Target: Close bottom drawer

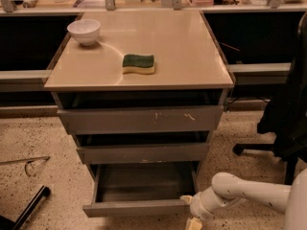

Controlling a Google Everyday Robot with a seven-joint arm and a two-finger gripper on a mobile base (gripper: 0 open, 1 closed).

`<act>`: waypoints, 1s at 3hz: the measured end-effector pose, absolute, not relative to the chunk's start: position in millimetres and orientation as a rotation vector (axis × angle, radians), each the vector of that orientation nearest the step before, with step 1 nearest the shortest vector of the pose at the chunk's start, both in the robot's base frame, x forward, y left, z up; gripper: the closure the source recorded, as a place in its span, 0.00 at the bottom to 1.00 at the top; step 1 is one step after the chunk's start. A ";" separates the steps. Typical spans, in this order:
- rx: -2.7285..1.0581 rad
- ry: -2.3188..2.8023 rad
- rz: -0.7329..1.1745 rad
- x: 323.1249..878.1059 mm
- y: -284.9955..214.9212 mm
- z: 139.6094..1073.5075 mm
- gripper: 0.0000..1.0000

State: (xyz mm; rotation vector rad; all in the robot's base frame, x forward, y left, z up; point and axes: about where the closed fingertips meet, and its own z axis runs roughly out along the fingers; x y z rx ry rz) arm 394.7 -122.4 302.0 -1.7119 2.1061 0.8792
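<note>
The bottom drawer (139,208) is the lowest of three grey drawers in a cabinet. It stands pulled out, its shallow grey tray (144,182) empty. My gripper (190,210) is at the right end of its front, at the lower right of the camera view, on a white arm (249,195) coming in from the right. One cream fingertip (193,224) shows below the drawer's front corner and another (185,199) sits at its top edge. The middle drawer front (143,153) and the tall scratched top drawer front (141,120) sit further in.
A white bowl (84,31) and a green-and-yellow sponge (138,63) lie on the beige cabinet top (182,47). A black office chair (288,114) stands at the right. A black bar (26,210) lies on the speckled floor at lower left.
</note>
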 end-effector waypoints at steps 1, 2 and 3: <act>-1.686 2.151 0.951 372.4 -122.6 274.0 0.00; -1.700 2.150 1.043 366.1 -112.8 241.2 0.00; -1.700 2.150 1.044 365.7 -112.6 241.2 0.00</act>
